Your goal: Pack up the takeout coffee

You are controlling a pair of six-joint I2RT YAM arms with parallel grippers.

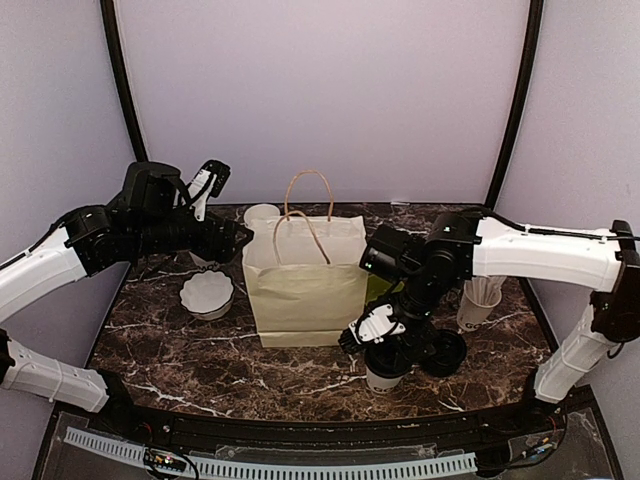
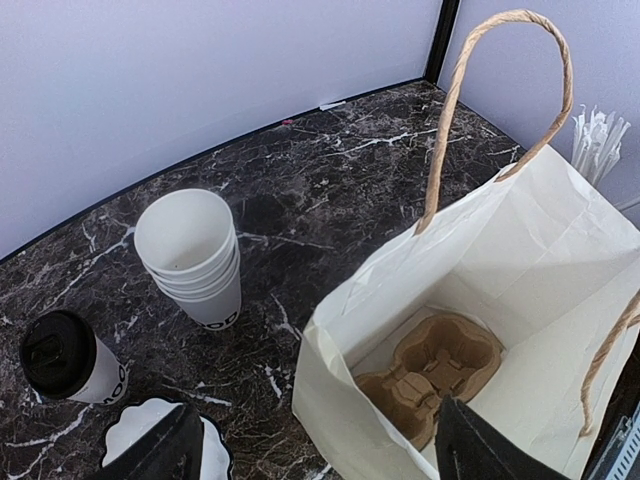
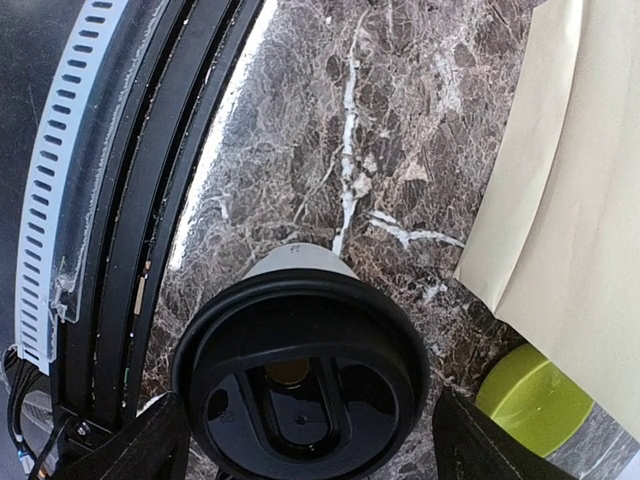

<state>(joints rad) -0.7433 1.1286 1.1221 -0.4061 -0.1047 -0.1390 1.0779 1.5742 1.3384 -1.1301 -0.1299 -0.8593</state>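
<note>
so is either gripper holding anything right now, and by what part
Left gripper holds nothing. Right gripper straddles the lidded coffee cup at its black lid; whether the fingers actually clamp it cannot be told.

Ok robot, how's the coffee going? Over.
Left end effector open near paper bag. Right end effector straddling lidded coffee cup, grip unclear. Cup carrier in bag, visible slots empty. Lime-green bowl close by.

Glossy marbled table, matt paper bag (creased), shiny plastic lid

One black-lidded white cup stands upright near the bag; another lidded cup stands beside the cup stack
</note>
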